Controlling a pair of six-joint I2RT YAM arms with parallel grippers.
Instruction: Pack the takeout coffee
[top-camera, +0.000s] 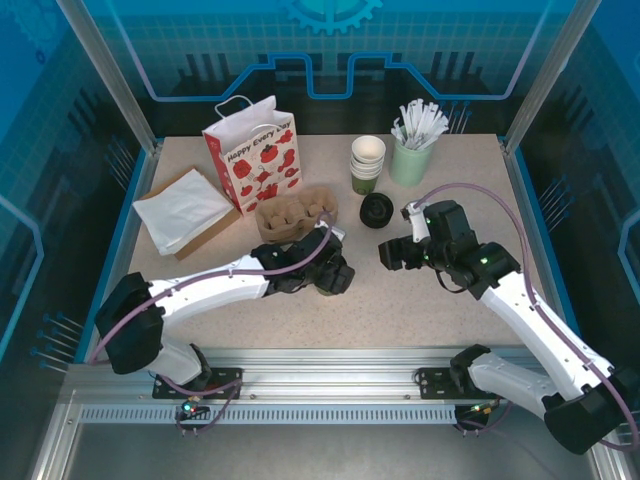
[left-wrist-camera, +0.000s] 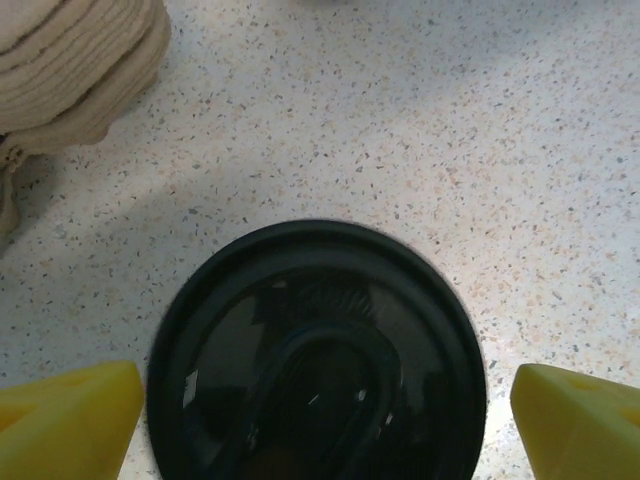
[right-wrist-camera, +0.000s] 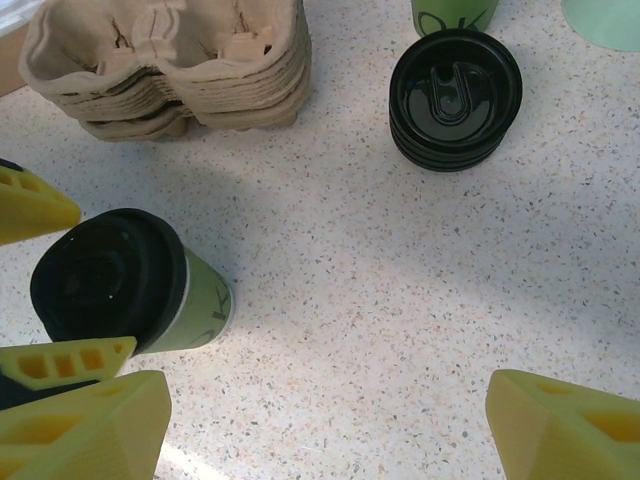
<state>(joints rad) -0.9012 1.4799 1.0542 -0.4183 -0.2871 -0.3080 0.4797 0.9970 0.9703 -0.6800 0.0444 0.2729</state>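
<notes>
Takeout coffee (right-wrist-camera: 110, 275) is seen standing on the speckled desk (top-camera: 400, 310), a little left of the middle, its green wall capped by a round black lid (left-wrist-camera: 315, 340). It is straddled by the left pincer (left-wrist-camera: 328, 405), which is spread wide and released. One yellow finger (left-wrist-camera: 65, 420) is placed close against the lid's rim, while the other is kept apart from it, with bare desk between. Nothing is gripped by this pincer. To the right of the takeout coffee, across a stretch of bare desk, the right pincer (right-wrist-camera: 330, 430) is held above the surface with its jaws parted widely and nothing between them.

Just behind the cup, a stack of pulp cup carriers (top-camera: 295, 215) is set. To its right, apart from the carriers, a short stack of black lids (top-camera: 377, 210) is laid. Left of the carriers, near the left edge, a flat white packet (top-camera: 183, 208) is laid on a brown one (top-camera: 218, 232).

Farther back, a red-and-white paper bag (top-camera: 252, 155) lettered "Happy Every Day" is stood upright. Toward the far right, nested lidless cups (top-camera: 368, 160) are placed just behind the black lids. A pale green cup (top-camera: 410, 162) filled with white sticks (top-camera: 425, 122) is stood beside them, close to the far edge.
</notes>
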